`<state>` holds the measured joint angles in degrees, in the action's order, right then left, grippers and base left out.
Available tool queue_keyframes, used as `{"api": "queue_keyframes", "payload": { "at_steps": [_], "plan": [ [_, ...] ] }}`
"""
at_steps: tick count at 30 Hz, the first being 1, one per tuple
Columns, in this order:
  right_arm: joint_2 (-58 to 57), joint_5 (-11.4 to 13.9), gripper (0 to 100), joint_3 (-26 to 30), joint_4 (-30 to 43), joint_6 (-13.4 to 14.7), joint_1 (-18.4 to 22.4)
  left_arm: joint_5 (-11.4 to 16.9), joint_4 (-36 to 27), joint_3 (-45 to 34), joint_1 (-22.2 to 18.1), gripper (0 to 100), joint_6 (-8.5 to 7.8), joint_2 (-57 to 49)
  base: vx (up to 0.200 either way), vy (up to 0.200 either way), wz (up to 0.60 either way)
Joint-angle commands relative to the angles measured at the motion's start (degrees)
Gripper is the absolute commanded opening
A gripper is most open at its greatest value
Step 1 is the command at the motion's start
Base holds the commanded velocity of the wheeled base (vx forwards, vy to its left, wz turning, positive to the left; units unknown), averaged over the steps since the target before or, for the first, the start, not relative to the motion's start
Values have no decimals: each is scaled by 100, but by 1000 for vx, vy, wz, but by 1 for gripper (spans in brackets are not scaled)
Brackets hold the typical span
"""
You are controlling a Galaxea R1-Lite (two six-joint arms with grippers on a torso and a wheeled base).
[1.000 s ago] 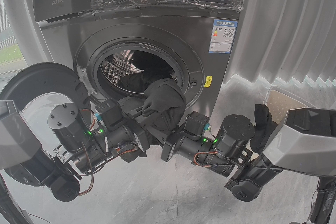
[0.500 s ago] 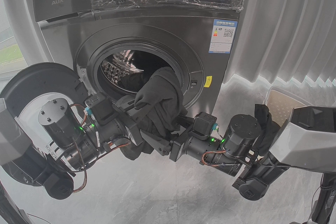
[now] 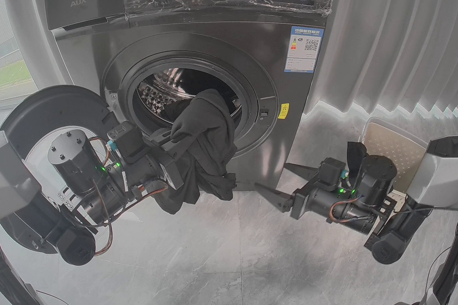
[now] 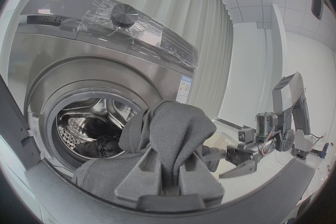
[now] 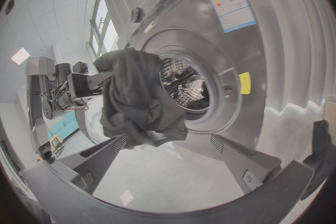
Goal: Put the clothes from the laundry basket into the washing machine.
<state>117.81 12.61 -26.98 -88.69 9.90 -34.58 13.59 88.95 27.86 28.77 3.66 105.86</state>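
2 left fingers [image 4: 141, 179] tight on garment [image 4: 171, 130]

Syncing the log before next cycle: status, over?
Left gripper shut on black garment, at drum mouth. Right gripper open, empty. Door open, nothing blocking.

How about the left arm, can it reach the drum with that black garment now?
Probably yes. The door stands open, the drum mouth is unblocked, and the left gripper holds the black garment in front of it; the right gripper is well aside.
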Motion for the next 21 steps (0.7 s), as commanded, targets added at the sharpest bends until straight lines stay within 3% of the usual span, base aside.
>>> {"api": "queue_keyframes", "payload": {
  "at_steps": [1,2,5,7,12,17,21],
  "plan": [
    [-144,524,100,175,-17,-260,901,-76,-1,-61,-258,0,-14,101,0,0,0],
    [-144,532,100,167,-17,-260,901,-94,-1,-70,-275,0,-23,101,0,0,0],
    [-179,559,100,140,-17,-287,927,-709,-10,-509,-486,0,-155,66,0,0,0],
    [-241,559,100,149,-26,-287,901,-946,-10,-536,-522,0,-128,110,0,0,0],
    [-469,550,100,158,-17,-287,857,-1043,-10,-527,-653,0,-172,154,0,0,0],
    [-531,550,100,175,-17,-278,778,-1324,-10,-588,-645,0,-164,154,0,0,0],
    [-513,541,100,175,-17,-278,760,-1289,-19,-588,-645,0,-155,128,0,0,0]
  ]
}}
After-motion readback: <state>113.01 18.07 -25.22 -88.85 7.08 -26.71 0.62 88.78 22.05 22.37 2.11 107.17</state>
